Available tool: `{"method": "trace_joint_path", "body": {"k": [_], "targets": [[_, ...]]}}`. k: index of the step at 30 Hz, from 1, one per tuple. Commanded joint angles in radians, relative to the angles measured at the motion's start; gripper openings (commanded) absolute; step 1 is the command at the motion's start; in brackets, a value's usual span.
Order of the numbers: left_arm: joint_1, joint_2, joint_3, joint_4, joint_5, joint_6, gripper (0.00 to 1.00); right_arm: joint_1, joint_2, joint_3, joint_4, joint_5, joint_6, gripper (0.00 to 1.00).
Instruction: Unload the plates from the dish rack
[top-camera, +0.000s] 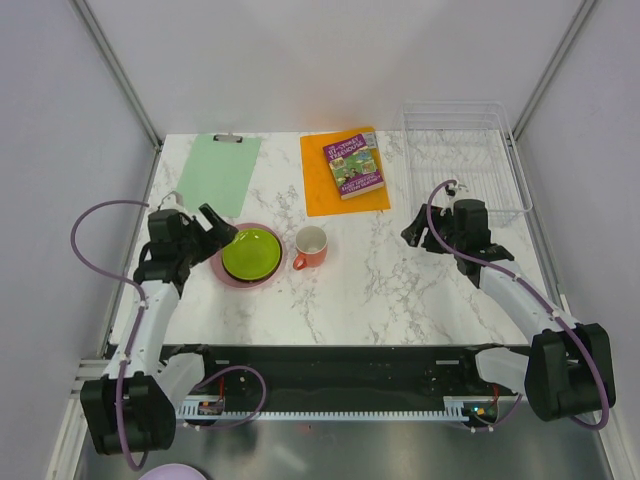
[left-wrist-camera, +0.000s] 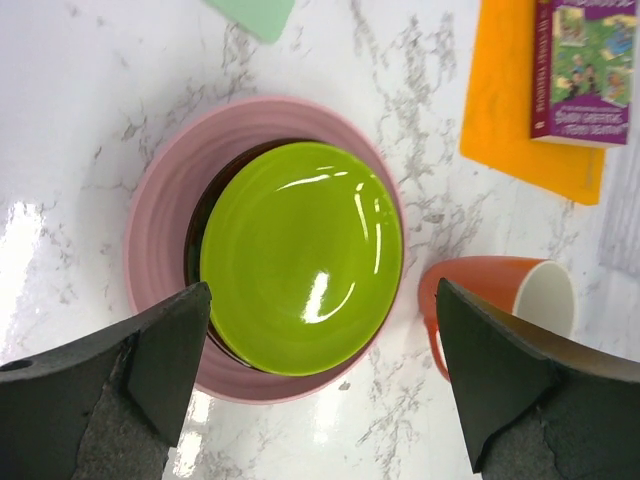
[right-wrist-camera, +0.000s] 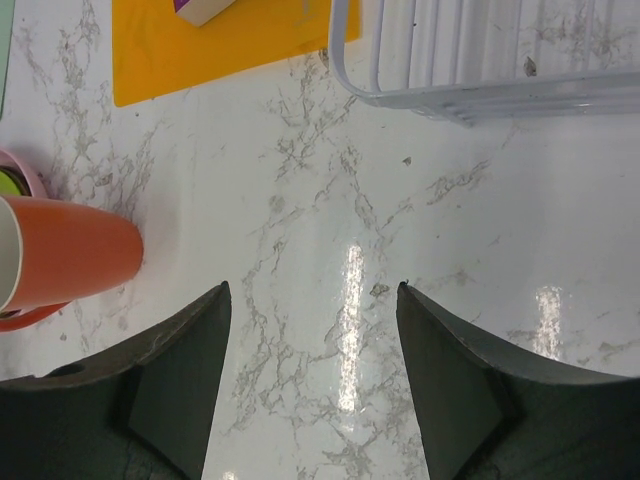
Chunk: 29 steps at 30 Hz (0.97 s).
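Since the shiny round lime green plate looks hard, slippery and breakable, its thin rim seems best to grab; left gripper and right gripper are spread apart, holding nothing.

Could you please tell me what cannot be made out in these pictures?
- Left wrist view: the lime green plate covers whatever lies between it and the pink plate. Only a dark edge shows, so count and pattern are unknown.
- Right wrist view: the dish rack is cut off by the top edge.
- Top view: the title on the book is too small to read.
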Motion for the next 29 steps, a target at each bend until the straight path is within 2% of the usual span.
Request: {"method": "trace_joint_path", "body": {"k": [1,5,6,11,19,23,29], "targets": [[0.0,-0.092,0.084,-0.019,0.049,0.068,1.0,0.001,-0.019,0.05,-0.021,0.066,-0.082,0.74],[-0.006,-0.193,0.11,-0.007,0.063,0.12,1.0,0.001,-0.082,0.054,-0.049,0.174,-0.161,0.74],[-0.007,-0.219,0.107,0.005,0.063,0.129,1.0,0.003,-0.096,0.054,-0.054,0.238,-0.167,0.75],[-0.014,-0.328,0.104,0.031,0.068,0.18,1.0,0.003,-0.159,0.075,-0.057,0.366,-0.176,0.76],[-0.058,-0.399,0.072,0.104,0.051,0.244,1.0,0.006,-0.214,0.081,-0.037,0.537,-0.21,0.77],[-0.13,-0.376,0.077,0.11,-0.044,0.273,1.0,0.009,-0.222,0.077,-0.035,0.576,-0.219,0.78],[-0.375,-0.337,0.089,0.108,-0.326,0.312,1.0,0.009,-0.234,0.063,-0.035,0.579,-0.221,0.78]]}}
